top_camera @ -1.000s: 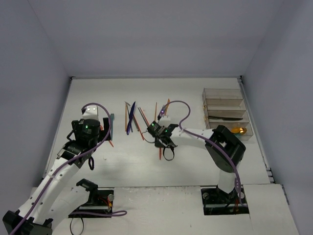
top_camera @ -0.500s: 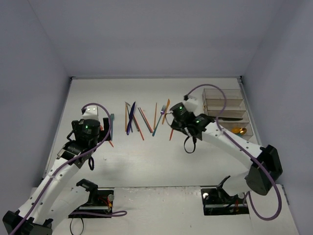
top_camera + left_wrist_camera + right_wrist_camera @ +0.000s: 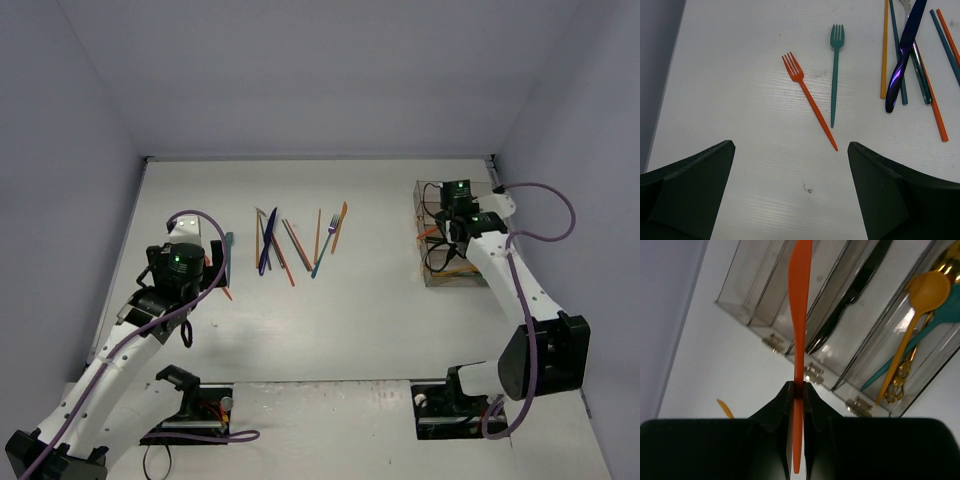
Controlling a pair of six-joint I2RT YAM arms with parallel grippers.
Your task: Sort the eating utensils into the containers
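My right gripper (image 3: 799, 390) is shut on a slim orange utensil (image 3: 799, 315), which sticks out ahead over the row of clear containers (image 3: 747, 282). From above, this gripper (image 3: 446, 229) hangs over the containers (image 3: 428, 188) at the right. A black knife (image 3: 852, 307) lies in one bin. An orange spoon (image 3: 920, 302), a teal utensil (image 3: 888, 371) and a gold spoon (image 3: 943, 265) lie in the end bin. My left gripper (image 3: 790, 146) is open and empty, just short of an orange fork (image 3: 808, 100) and a teal fork (image 3: 835, 75).
Several loose utensils (image 3: 295, 240) lie fanned out at the middle back of the table, among them a navy knife (image 3: 902, 57) and orange chopsticks (image 3: 884, 50). The side wall (image 3: 520, 230) stands just right of the containers.
My right arm has swung from the middle of the table to over the containers at the right, carrying the orange utensil. The left arm has not moved.
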